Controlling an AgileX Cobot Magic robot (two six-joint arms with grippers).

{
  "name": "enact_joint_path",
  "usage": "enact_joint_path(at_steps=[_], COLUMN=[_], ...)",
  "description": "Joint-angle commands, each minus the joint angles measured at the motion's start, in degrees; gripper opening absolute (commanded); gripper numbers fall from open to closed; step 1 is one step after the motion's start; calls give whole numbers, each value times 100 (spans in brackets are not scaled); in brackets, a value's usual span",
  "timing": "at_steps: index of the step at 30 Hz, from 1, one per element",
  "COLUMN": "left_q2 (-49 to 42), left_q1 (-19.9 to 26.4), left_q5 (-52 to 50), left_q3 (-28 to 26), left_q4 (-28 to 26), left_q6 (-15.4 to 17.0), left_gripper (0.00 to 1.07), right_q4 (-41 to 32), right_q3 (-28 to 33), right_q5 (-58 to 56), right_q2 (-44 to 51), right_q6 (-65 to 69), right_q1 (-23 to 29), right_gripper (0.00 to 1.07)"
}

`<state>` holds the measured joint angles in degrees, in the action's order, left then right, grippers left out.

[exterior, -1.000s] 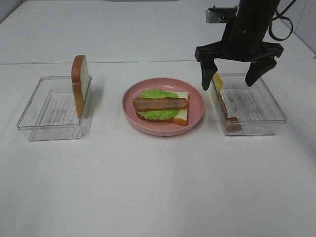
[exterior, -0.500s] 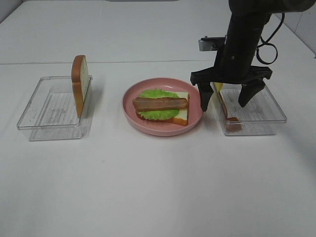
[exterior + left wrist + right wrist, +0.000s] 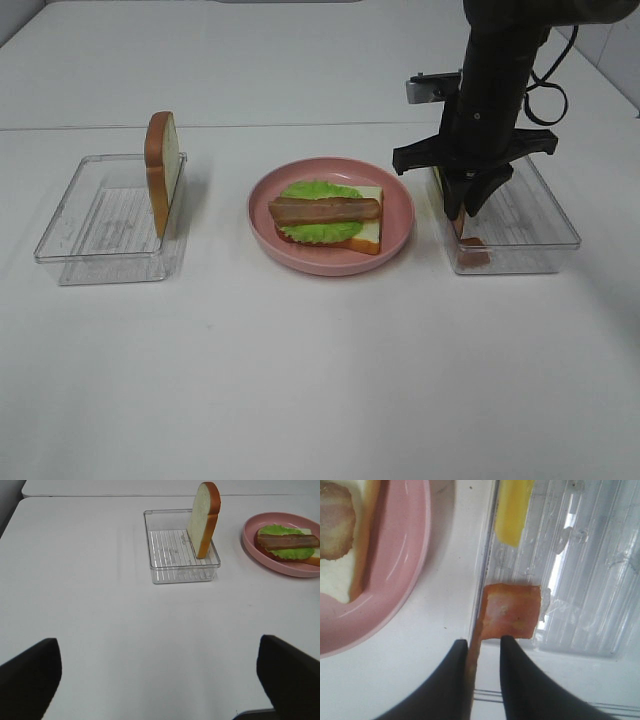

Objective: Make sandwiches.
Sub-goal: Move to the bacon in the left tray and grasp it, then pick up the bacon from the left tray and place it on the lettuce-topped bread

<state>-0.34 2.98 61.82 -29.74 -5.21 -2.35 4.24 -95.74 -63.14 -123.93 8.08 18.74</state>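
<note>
Bacon strip (image 3: 512, 611), right jaws now closing around its edge

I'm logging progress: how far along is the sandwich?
Done: bread, lettuce and bacon stacked on the plate. In hand: right gripper straddles a second bacon strip in the right tray. Remaining: cheese, then the upright bread slice in the left tray.

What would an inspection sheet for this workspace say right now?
Surface: white table, no spills seen.
Job's things: open sandwich on pink plate; bread slice upright in left tray; cheese slice and bacon strip on edge in right tray.
Clutter: nothing seen.
Grippers: left gripper open; right gripper straddles the bacon strip, jaws narrow, grip unconfirmed.
Cables: black cable looped beside right arm.
Surroundings: nothing seen.
</note>
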Motion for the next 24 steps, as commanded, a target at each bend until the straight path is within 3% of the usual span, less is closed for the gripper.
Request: enact_joint_path(at_steps=[1,7,8,9,18,24], left_q2=[-109,-109,-109,-109,-109,-109], left_q1=[-11,-11,-11,-11,-11,-11], left_q5=[-52,-52,-52,-52,-52,-52], left_q3=[17,17,17,17,17,17], left_q4=[-74,-74,-74,-74,-74,-74], left_q6=[6,6,6,6,6,6], left_gripper=[98,98,98,98,98,98], right_q4=[52,11,-11,-126,-424,-630], right_q3=[23,23,23,23,-229,-395], right_q5=[-6,6,6,-29,-607,-567], right_q2=[-29,-29,-29,-29,189,1157], right_q6=[-11,-11,-11,-29,-269,-292], right_q1=[-6,-6,-6,-6,-6,-6], right_gripper=[22,18,14,0,0,0])
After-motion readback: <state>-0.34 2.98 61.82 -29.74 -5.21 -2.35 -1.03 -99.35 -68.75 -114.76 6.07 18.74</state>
